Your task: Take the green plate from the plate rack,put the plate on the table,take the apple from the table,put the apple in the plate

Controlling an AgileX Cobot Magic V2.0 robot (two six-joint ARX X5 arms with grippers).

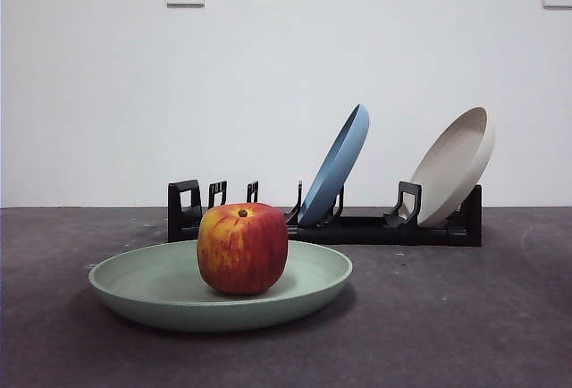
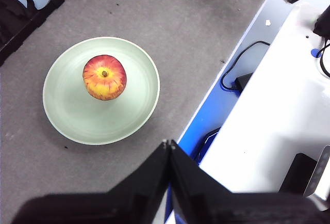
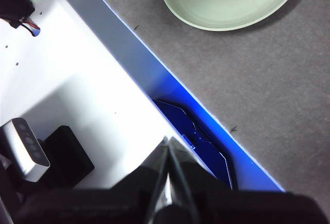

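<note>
Red and yellow-streaked, the apple (image 1: 242,248) sits upright in the green plate (image 1: 143,282), stem dimple up, a little off the plate's centre. We take the plate as our landmark: it lies flat on the table (image 1: 465,316), in front of the plate rack (image 1: 375,227) and apart from it. Behind the plate, the rack carries a blue plate (image 1: 335,166) and a beige plate (image 1: 454,166), both leaning on edge in their slots; the slots directly behind the plate are bare.

We judge the task as good as done: plate down, apple inside, nothing gripping either.

Both of our arms are drawn back from the plate, over the table's near edge. Our left gripper (image 2: 169,144) has its jaws pressed together and holds nothing; from it the plate lies ahead and off to one side, fully in its wrist view. Our right gripper (image 3: 167,140) is likewise closed tight and bare, and its wrist view shows only part of the plate and a sliver of the apple.

If any further move were needed, we think the left arm is the nearer to the plate. The apple is roundish, so its axis hardly matters.
</note>
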